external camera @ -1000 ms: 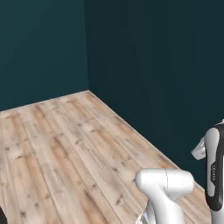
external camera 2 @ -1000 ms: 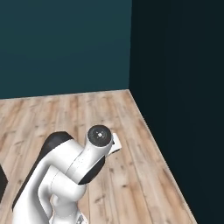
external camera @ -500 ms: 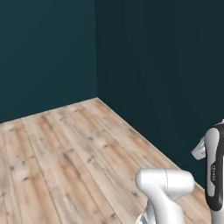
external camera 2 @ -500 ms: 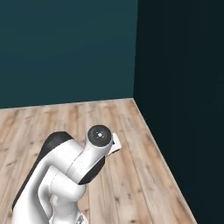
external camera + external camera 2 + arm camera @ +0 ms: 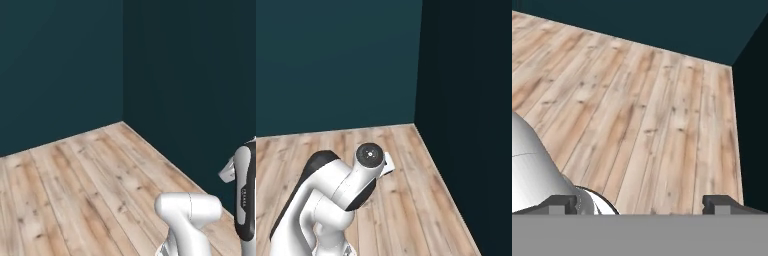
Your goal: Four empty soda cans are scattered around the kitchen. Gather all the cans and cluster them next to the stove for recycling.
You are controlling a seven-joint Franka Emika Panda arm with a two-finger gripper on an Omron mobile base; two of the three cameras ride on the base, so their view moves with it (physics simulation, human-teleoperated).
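Observation:
The soda cans and the stove are out of view. In the hand view my gripper (image 5: 641, 204) stands open, its two dark fingertips (image 5: 721, 203) wide apart at the bottom edge with nothing between them. It looks down along a bare wooden floor (image 5: 642, 110). My white arm is folded close over the base, with its elbow joint (image 5: 370, 155) in the right base view and an upright link (image 5: 244, 200) at the right edge of the left base view.
Two dark teal walls meet in a room corner (image 5: 123, 100) straight ahead. The right-hand wall (image 5: 466, 125) runs close along my right side. Light plank floor (image 5: 75, 190) stretches open to the left and ahead.
The whole picture has shifted: the wall corner slid right and lower in both base views, so the base has moved. The arm keeps its pose and the gripper stays open.

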